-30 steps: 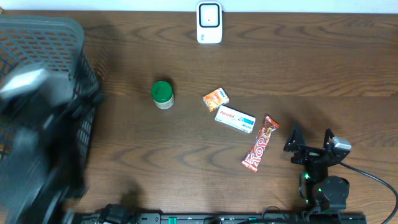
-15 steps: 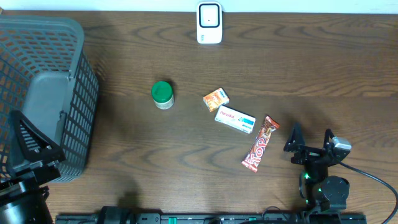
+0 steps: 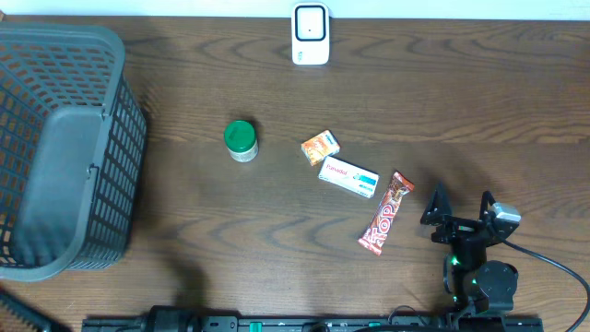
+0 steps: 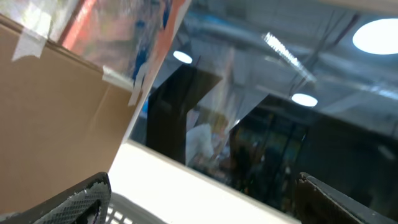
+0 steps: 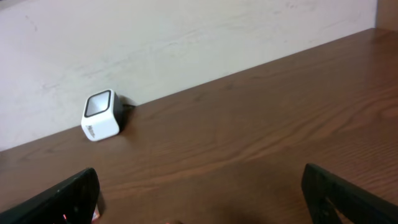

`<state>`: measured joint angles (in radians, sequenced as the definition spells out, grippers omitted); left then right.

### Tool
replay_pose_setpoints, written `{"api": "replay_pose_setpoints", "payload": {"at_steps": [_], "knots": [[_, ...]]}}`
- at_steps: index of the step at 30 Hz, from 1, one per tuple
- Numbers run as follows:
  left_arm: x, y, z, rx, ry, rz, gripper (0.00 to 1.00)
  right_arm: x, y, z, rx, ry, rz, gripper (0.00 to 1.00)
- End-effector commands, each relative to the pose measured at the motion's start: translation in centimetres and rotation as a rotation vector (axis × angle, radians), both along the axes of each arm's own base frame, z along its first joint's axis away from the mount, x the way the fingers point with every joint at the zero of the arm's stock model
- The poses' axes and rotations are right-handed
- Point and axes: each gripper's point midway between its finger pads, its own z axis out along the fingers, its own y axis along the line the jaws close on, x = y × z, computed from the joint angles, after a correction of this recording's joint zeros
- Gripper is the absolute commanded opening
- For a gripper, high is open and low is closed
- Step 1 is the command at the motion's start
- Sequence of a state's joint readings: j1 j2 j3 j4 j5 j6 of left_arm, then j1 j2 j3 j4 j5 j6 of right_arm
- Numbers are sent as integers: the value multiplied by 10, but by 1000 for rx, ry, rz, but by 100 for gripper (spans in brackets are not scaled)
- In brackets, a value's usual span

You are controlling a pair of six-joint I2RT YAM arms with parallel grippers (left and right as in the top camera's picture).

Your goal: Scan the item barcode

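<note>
At the table's near edge, right gripper (image 3: 460, 197) is held well above the wood, fingers spread wide, nothing between them. Right wrist view confirms: both fingertips (image 5: 74, 190) apart at the frame corners, bare table (image 5: 249, 143) between.

Just to this gripper's left: chocolate bar (image 3: 385, 213), red-brown wrapper, lying flat, angled, not touching the fingers.
Further left and slightly ahead: Panadol box (image 3: 348, 177), flat, close to the bar's far end.
Just beyond that: small orange box (image 3: 321, 148).
Well left of the gripper: green-lidded jar (image 3: 241, 140), upright.
Far ahead and to the left, by the wall: white barcode scanner (image 3: 311, 34), also seen in the right wrist view (image 5: 101, 115).
Far left: grey plastic basket (image 3: 101, 120).

Left gripper (image 4: 202, 182): fingers spread wide, holding nothing. Its camera points upward at a cardboard box (image 4: 56, 106) and ceiling lights (image 4: 376, 34). Position relative to the table: cannot tell.
</note>
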<state>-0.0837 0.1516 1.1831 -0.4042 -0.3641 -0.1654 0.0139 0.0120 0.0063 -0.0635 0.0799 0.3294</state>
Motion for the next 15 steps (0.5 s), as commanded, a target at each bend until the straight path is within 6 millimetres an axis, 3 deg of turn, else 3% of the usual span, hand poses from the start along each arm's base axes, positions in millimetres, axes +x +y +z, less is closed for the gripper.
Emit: {"api": "replay_pose_setpoints", "payload": {"at_steps": [1,13,15], "knots": [[-12,-1,2,-8,-52,-29,93,0,-3,0,-9,0,-11,99],[-12,-1,4,-9,-61,-41,94,0,-3,0,-9,0,-11,99],[-5,-2,6,-11,-68,-42,94,0,-3,0,-9,0,-11,99]]}}
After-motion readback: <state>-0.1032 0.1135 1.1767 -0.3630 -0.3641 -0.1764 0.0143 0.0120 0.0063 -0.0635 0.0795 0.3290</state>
